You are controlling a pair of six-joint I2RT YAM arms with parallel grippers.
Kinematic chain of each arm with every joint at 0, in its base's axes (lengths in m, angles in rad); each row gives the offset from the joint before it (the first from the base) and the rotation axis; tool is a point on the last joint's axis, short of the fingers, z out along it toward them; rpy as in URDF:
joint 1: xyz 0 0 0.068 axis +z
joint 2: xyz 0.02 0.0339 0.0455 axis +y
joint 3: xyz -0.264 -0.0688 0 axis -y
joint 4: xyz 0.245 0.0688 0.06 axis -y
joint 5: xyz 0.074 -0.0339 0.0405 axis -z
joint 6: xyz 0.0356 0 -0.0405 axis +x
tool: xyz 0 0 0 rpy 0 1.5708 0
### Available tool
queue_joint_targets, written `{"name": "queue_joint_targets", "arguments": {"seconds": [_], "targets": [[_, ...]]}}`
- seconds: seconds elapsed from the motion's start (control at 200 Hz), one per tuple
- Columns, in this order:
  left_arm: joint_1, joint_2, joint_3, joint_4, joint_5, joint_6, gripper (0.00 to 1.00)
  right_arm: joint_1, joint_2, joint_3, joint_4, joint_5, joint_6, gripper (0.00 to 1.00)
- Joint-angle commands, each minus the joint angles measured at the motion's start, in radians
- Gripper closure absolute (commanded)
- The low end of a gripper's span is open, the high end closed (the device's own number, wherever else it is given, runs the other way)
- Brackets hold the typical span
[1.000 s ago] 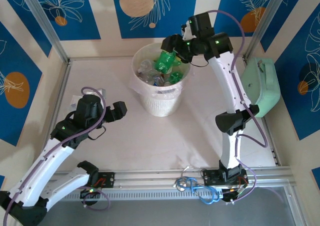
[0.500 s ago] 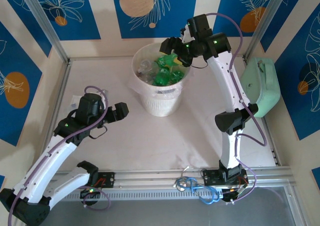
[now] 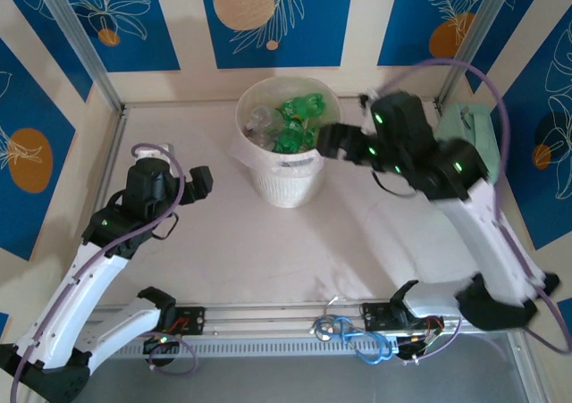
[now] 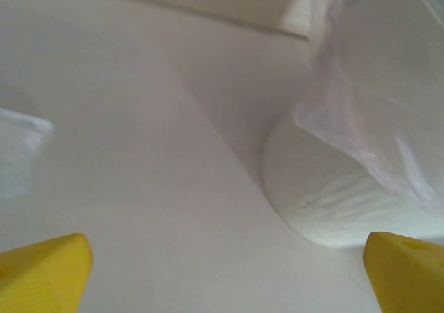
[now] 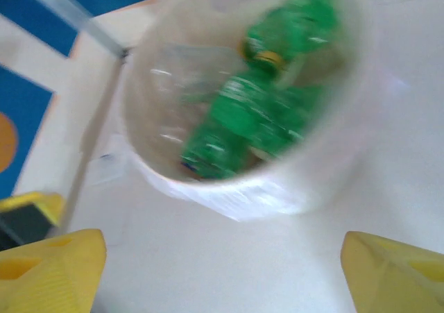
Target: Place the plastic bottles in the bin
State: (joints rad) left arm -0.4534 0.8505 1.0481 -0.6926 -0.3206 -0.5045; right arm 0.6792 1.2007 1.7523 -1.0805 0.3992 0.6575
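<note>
The round pale bin [image 3: 286,184] stands at the back middle of the table, with green and clear plastic bottles [image 3: 295,121] lying inside it. In the right wrist view the green bottles [image 5: 267,119] show inside the bin [image 5: 326,181], blurred. My right gripper [image 3: 329,141] is open and empty, just right of the bin's rim, its yellow fingertips [image 5: 48,268] wide apart. My left gripper [image 3: 198,181] is open and empty, left of the bin, well above the table. In the left wrist view the bin's lower wall [image 4: 333,209] lies at the right, beyond the right yellow fingertip.
A mint-green case [image 3: 469,153] sits at the right edge of the table. A small clear plastic bag [image 4: 17,150] lies at the left. Clear liner [image 4: 361,98] hangs over the bin's rim. Metal frame posts stand at the back corners.
The green bottle left the right gripper and now lies in the bin. The right arm swung away from above the bin, down and to the right. The left gripper drew slightly left.
</note>
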Motion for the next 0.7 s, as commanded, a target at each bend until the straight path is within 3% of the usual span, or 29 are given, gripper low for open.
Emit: {"name": "queue_joint_targets", "arguments": {"seconds": [0.0,0.18,0.265,0.36,0.425,0.5,0.555,0.635,0.695], "targets": [[0.01,0.01,-0.04,0.133,-0.217,0.185,0.0,-0.007,-0.177,-0.286,0.112,0.217,0.014,0.02],[0.012,0.022,-0.247,0.429,-0.375,0.307,0.0,-0.098,-0.558,-0.899,0.347,0.382,-0.01,0.01],[0.018,0.055,-0.352,0.621,-0.497,0.379,0.0,-0.179,-0.642,-1.075,0.451,0.353,-0.106,0.01],[0.06,0.148,-0.475,0.865,-0.552,0.434,0.0,-0.248,-0.622,-1.183,0.485,0.456,-0.082,0.01],[0.101,0.227,-0.515,0.955,-0.519,0.428,0.0,-0.28,-0.584,-1.26,0.559,0.552,-0.052,0.01],[0.13,0.303,-0.547,1.042,-0.46,0.438,0.0,-0.314,-0.542,-1.292,0.639,0.576,-0.08,0.01],[0.143,0.351,-0.574,1.112,-0.418,0.454,0.0,-0.334,-0.5,-1.323,0.79,0.617,-0.174,0.01],[0.164,0.416,-0.611,1.239,-0.381,0.463,0.0,-0.375,-0.431,-1.411,1.099,0.579,-0.39,0.01],[0.176,0.468,-0.641,1.34,-0.355,0.479,0.0,-0.477,-0.375,-1.449,1.184,0.45,-0.394,0.01]]}}
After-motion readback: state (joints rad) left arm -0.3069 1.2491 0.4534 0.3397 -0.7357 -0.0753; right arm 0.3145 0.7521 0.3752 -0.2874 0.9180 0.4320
